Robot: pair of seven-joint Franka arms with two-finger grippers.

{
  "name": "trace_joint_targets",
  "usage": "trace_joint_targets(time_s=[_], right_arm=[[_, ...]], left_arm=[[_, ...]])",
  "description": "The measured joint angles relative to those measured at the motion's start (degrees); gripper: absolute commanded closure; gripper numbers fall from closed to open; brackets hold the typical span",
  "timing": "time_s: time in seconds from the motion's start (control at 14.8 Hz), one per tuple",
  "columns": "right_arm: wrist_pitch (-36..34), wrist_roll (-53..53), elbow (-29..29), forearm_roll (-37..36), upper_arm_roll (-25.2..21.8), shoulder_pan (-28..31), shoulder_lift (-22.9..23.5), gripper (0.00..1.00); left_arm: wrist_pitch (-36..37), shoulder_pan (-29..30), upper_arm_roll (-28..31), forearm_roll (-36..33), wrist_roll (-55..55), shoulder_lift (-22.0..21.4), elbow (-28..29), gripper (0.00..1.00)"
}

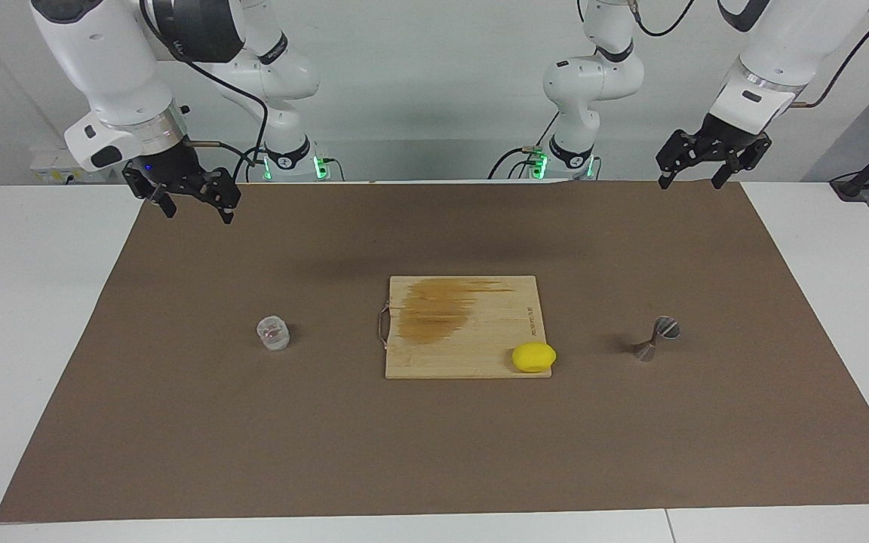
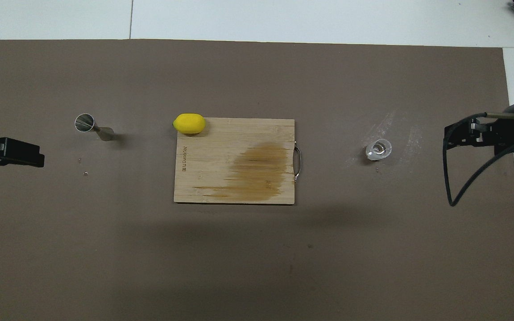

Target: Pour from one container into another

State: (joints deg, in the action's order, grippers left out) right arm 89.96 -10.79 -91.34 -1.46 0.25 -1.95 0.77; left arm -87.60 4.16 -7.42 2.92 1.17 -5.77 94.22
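1. While both arms wait raised, left end effector (image 1: 700, 167) hangs over the brown mat's (image 1: 178, 422) edge at left arm's end, fingers apart, empty.
2. Right end effector (image 1: 191, 197): over the mat's edge at right arm's end, fingers apart, empty.
3. Clear cup (image 1: 273, 332), upright on mat, toward right arm's end of counter (image 1: 19, 302).
4. Metal jigger (image 1: 655, 338), upright, toward left arm's end.
5. Cutting board (image 1: 465, 332) mid-mat btwn them; lemon (image 1: 533, 357) on its corner.
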Motion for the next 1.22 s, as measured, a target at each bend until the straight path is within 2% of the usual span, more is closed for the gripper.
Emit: trace_joint_targets(time_s=[0.81, 1.02, 1.22], right_arm=[[0.0, 0.0, -0.3, 0.0, 0.0, 0.0, 0.0, 0.01], [0.0, 0.0, -0.4, 0.0, 0.0, 0.0, 0.0, 0.01], [0.0, 0.0, -0.4, 0.0, 0.0, 0.0, 0.0, 0.01]], left_arm=[[0.4, 1.0, 0.3, 0.0, 1.0, 0.3, 1.2, 0.00], [0.1, 4.7, 0.6, 2.6, 6.4, 3.6, 1.4, 0.00], [-1.6, 7.6, 0.9, 4.7, 16.1, 10.6, -1.8, 0.00]])
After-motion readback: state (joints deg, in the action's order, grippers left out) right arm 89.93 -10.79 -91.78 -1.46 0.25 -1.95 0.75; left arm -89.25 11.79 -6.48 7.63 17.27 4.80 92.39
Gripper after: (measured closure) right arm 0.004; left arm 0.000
